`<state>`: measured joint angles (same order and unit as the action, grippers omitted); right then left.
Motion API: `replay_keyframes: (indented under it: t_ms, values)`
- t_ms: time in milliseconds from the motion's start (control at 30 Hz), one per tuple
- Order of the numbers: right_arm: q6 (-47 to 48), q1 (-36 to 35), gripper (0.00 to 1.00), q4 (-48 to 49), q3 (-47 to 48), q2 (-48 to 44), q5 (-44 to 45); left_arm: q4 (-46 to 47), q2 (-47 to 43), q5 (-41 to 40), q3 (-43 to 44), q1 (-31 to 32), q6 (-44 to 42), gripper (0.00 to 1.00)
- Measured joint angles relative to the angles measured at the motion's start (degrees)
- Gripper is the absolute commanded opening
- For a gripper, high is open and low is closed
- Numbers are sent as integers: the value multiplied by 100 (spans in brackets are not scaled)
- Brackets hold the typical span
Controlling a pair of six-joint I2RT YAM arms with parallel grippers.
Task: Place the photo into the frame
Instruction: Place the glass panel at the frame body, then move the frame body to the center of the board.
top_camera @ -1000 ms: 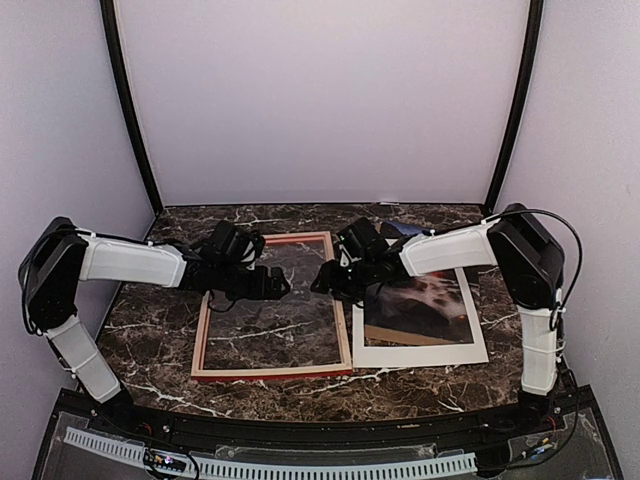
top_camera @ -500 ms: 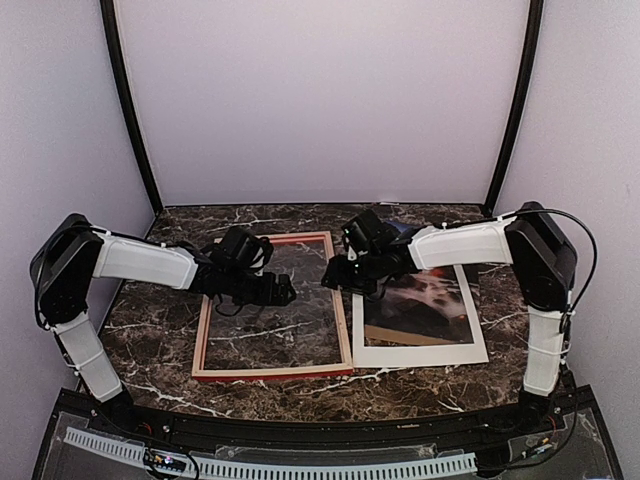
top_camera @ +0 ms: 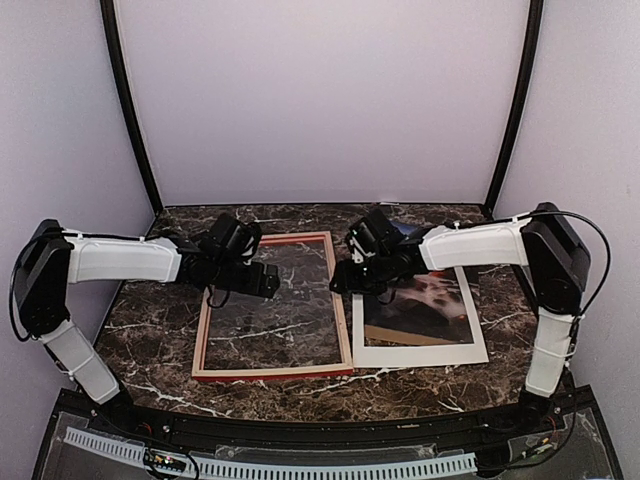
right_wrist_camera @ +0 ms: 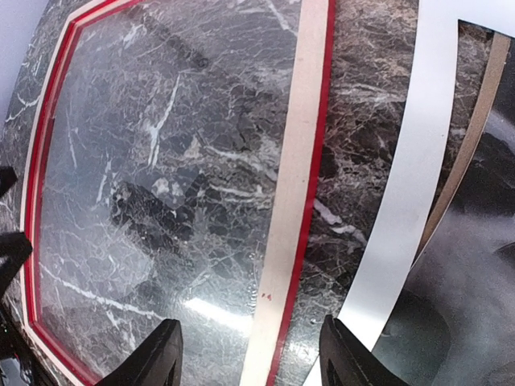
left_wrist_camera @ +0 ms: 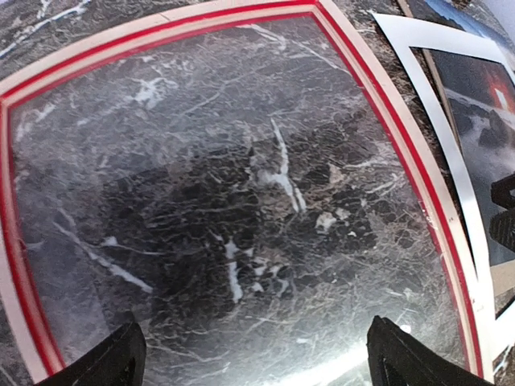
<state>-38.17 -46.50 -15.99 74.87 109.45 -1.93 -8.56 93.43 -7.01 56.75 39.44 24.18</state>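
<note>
Both grippers have drawn a little apart: the left gripper (top_camera: 268,282) hangs over the frame (top_camera: 272,372) with fingers wide apart, the right gripper (top_camera: 341,284) near its right rail, fingers apart, holding nothing. The photo (top_camera: 425,300) lies just beside the frame, at the white mat (top_camera: 420,353); putting it in is not yet begun

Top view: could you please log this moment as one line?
frame: flat, empty | photo: right of frame, not in | left tool: open over frame | right tool: open over frame's right rail
</note>
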Motion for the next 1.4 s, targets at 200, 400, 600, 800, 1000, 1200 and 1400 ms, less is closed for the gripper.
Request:
replay_keyframes:
  t_ms: [200,400,600,800,1000,1200,1400]
  values:
    - [96,-35,59,57,-315,-20,-302,-728,-87,-638,236,-153,-341,99]
    - [127,-219,59,103,-387,-17,-476,-1091,-313,-614,109,-872,-455,98]
    - [94,-415,59,238,-420,4,-586,-1233,-374,-570,7,-1416,-446,96]
    - [-4,-494,59,420,-439,63,-719,-1198,-151,-525,-232,-1598,-323,92]
    - [2,-535,59,483,-439,63,-730,-1156,61,-466,-400,-1808,-280,79]
    - [85,-535,59,367,-439,13,-570,-1121,201,-437,-400,-1821,-280,67]
    - [175,-531,62,192,-531,-330,-286,-1032,315,-433,-332,-1923,-313,51]
